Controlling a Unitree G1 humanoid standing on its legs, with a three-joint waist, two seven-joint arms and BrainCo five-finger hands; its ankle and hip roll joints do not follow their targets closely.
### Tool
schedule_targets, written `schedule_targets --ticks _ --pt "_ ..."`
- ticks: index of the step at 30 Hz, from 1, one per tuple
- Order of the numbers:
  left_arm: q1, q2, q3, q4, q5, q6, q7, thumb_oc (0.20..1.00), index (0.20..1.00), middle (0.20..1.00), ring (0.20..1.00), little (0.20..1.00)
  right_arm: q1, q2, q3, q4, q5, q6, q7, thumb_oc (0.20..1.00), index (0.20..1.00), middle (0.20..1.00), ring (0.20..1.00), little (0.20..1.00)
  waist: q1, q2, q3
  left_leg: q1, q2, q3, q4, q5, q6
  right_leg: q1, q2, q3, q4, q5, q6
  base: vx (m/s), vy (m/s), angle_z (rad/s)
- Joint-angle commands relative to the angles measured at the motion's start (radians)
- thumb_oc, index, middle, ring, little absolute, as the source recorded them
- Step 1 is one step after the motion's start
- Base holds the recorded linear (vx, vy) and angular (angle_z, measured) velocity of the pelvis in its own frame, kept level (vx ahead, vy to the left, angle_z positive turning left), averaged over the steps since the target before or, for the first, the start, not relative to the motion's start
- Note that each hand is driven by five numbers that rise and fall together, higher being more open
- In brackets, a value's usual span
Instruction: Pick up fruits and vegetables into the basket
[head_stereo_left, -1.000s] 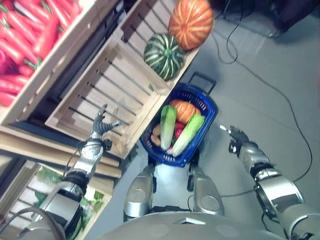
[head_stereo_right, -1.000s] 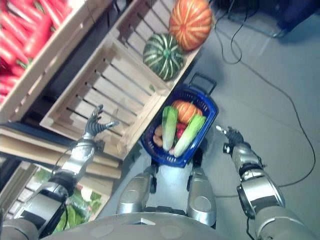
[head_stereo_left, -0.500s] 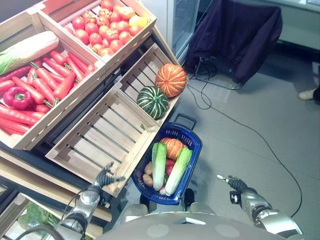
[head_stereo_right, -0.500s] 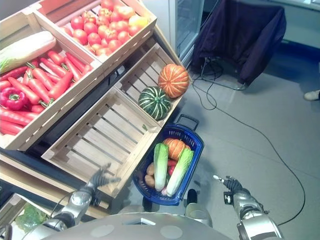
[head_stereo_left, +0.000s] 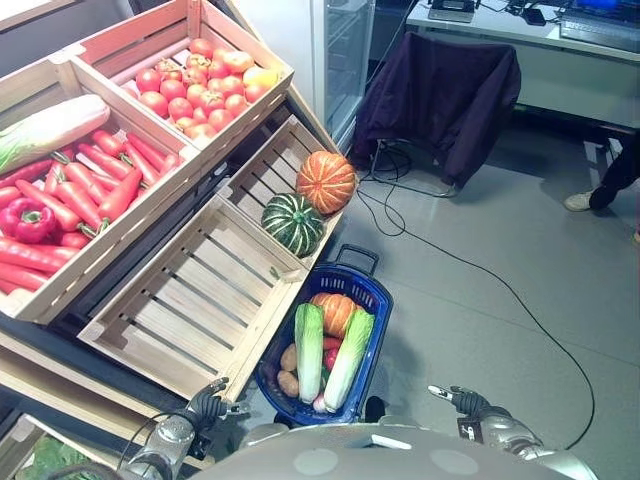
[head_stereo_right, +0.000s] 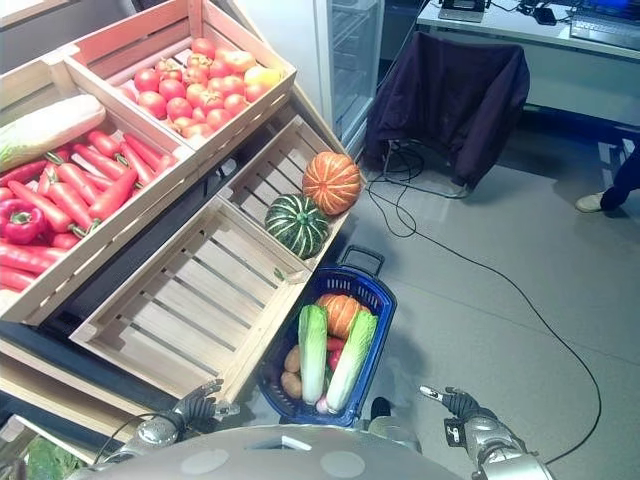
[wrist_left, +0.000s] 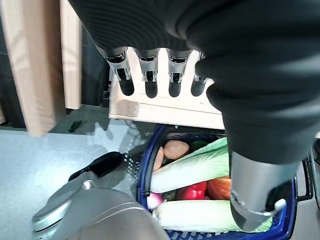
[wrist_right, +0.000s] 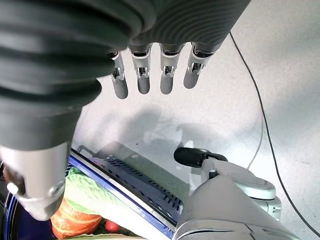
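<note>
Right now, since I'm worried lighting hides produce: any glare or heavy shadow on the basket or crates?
Left eye view: the basket and its cabbage are evenly lit, with no glare; dark shade sits under the red pepper crate. Left wrist view: the cabbage is bright, and the red item between the heads is shaded but still visible.

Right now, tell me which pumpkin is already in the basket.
The small orange pumpkin at the blue basket's far end; the green and large orange pumpkins sit in a wooden crate.

We can read no text, label, number or sign on anything in these views, except a small dark label with white markings on our right wrist.
</note>
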Motion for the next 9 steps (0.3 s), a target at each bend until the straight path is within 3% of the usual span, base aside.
schedule_targets --ticks 1,9 --pt "-0.069 -0.019 0.035 0.066 -0.012 -0.008 0.004 1.0 1.0 1.0 1.0 1.0 -0.064 0.011 0.011 0.048 -0.019 -0.012 0.002 1.0 1.0 1.0 1.0 1.0 -0.008 -0.011 0.021 -0.008 -0.025 -0.008 0.022 -0.088 0.014 0.054 -0.018 -0.007 0.067 -0.111 0.062 0.0 -0.008 -0.04" --pt "-0.076 -0.023 0.028 0.065 -0.015 -0.001 0.007 1.0 1.0 1.0 1.0 1.0 -0.066 0.014 0.017 0.063 -0.021 -0.003 0.009 1.0 1.0 1.0 1.0 1.0 -0.008 -0.007 0.013 -0.003 -0.022 -0.016 0.016 -0.09 0.011 0.061 -0.021 -0.009 0.06 -0.112 0.063 0.0 -0.002 -0.02"
